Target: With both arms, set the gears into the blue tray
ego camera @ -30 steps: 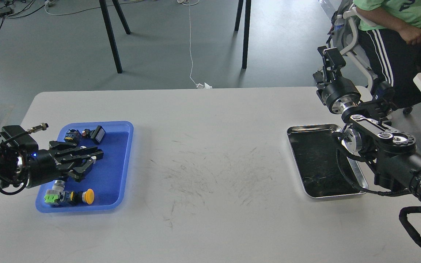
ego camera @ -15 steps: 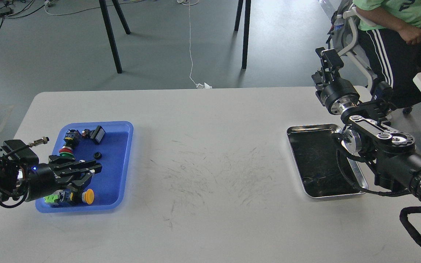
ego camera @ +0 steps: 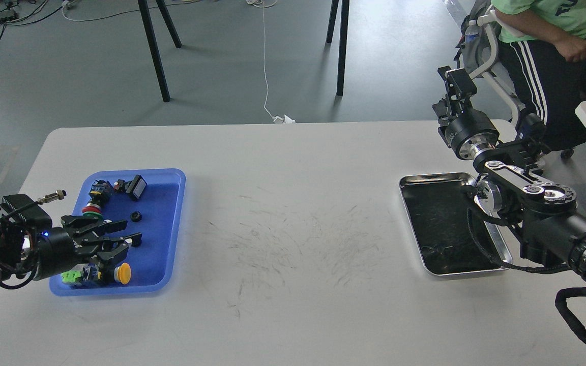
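Observation:
The blue tray lies at the table's left. One tiny black gear rests on its floor, right of a red-and-green push-button. My left gripper reaches in over the tray's left rim, its fingers spread open and holding nothing, just below and left of the gear. A small dark bit by its lower fingertip is too small to identify. My right gripper is raised beyond the table's far right edge, well away from both trays; it looks dark and end-on, so its fingers cannot be told apart.
Push-button switches lie in the blue tray: a yellow one, a green one, and black ones at the back. A shiny silver tray sits at the right under my right forearm. A seated person is at the far right.
My left gripper drew back left and toward me, uncovering the gear and the red-and-green button, and its fingers spread apart. The right gripper stayed essentially still.

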You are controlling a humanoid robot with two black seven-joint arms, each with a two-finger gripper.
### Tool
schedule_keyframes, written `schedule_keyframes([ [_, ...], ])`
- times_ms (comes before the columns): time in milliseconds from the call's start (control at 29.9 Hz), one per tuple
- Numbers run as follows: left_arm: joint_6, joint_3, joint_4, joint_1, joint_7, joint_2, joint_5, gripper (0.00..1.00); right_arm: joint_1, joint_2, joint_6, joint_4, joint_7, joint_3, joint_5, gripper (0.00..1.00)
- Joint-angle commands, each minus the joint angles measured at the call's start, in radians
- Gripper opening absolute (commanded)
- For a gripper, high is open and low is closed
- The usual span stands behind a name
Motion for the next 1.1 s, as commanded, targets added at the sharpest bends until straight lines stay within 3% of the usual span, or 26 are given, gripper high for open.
schedule_keyframes([
  [0, 0.000, -0.005, -0.001, 0.002, 0.000, 0.006, -0.009, 0.52, 0.002, 0.000, 0.000, 0.003, 0.000, 0.000, 0.000, 0.96],
  [334, 0.000, -0.198, -0.027, -0.014, 0.000, 0.054, -0.299, 0.70, 0.015, -0.011, 0.009, 0.068, 0.000, 0.012, 0.007, 0.99],
  [669, 0.000, -0.451, -0.024, -0.015, 0.000, 0.052, -0.642, 0.78, 0.046, -0.061, 0.011, 0.193, 0.000, 0.018, 0.011, 0.99],
  [869, -0.223, -0.628, -0.013, 0.000, 0.000, 0.045, -0.839, 0.87, 0.061, -0.098, 0.017, 0.246, 0.000, 0.018, 0.012, 0.99],
  [1070, -0.340, -0.643, -0.007, -0.009, 0.000, 0.039, -0.964, 0.90, 0.080, -0.103, 0.018, 0.246, -0.004, 0.011, 0.108, 0.99],
])
